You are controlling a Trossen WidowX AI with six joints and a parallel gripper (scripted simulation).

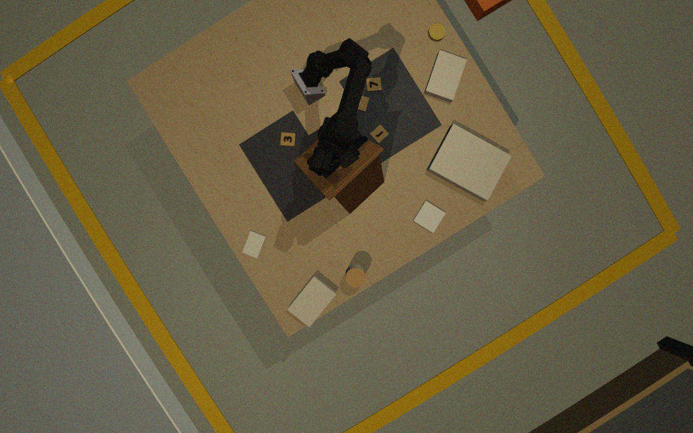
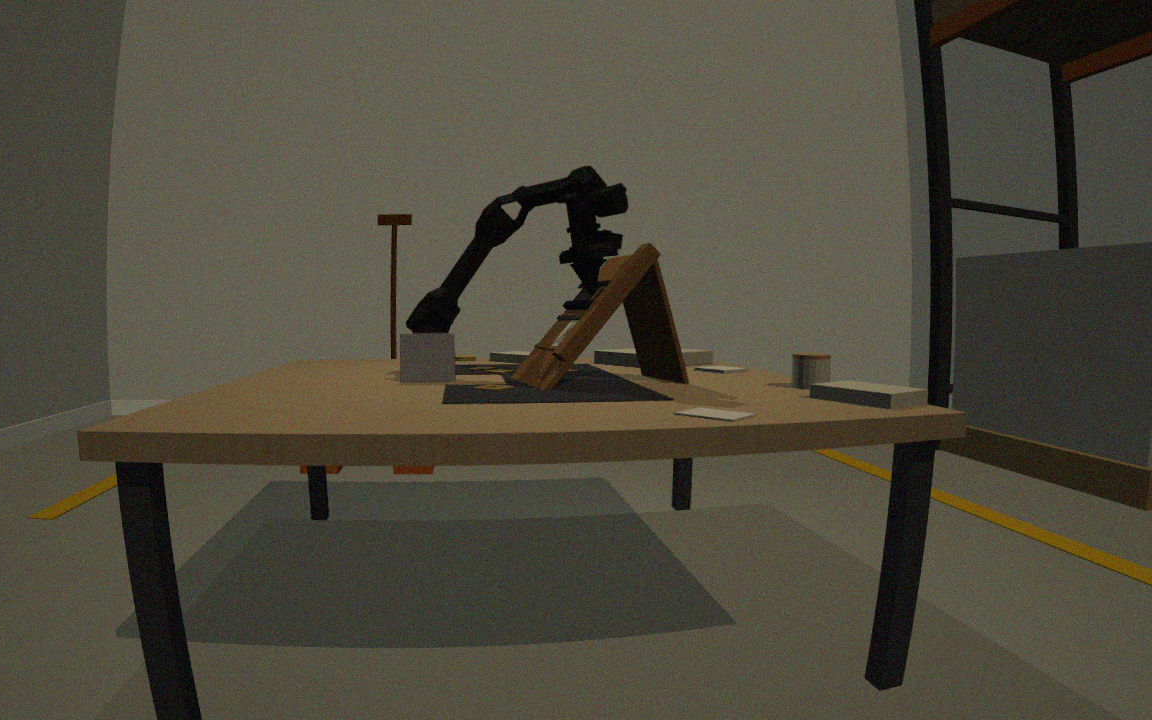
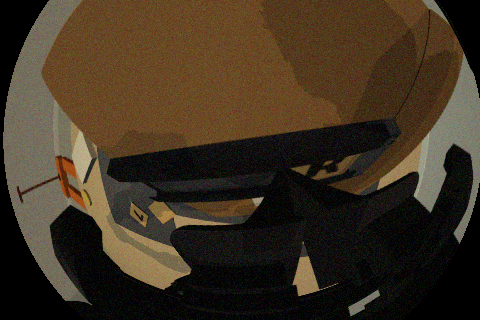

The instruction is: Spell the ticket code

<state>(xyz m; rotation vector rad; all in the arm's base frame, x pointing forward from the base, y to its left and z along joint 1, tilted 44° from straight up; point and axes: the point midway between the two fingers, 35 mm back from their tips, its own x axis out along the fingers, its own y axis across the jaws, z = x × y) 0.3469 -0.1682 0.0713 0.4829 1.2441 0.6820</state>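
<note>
The tool (image 1: 323,161) (image 2: 592,284) (image 3: 283,176) is closed with nothing gripped, tips by the rail (image 2: 577,305) (image 3: 225,156) on the sloping board (image 1: 351,174) (image 2: 596,313) (image 3: 175,60). Just beyond the tips, the rail holds a letter tile (image 3: 346,158), partly hidden. Probably this is the push home: press its edge along the channel, low and square, then back off cleanly. The "3" tile (image 1: 287,139) (image 2: 494,386) lies outside, apart from the tool.
</note>
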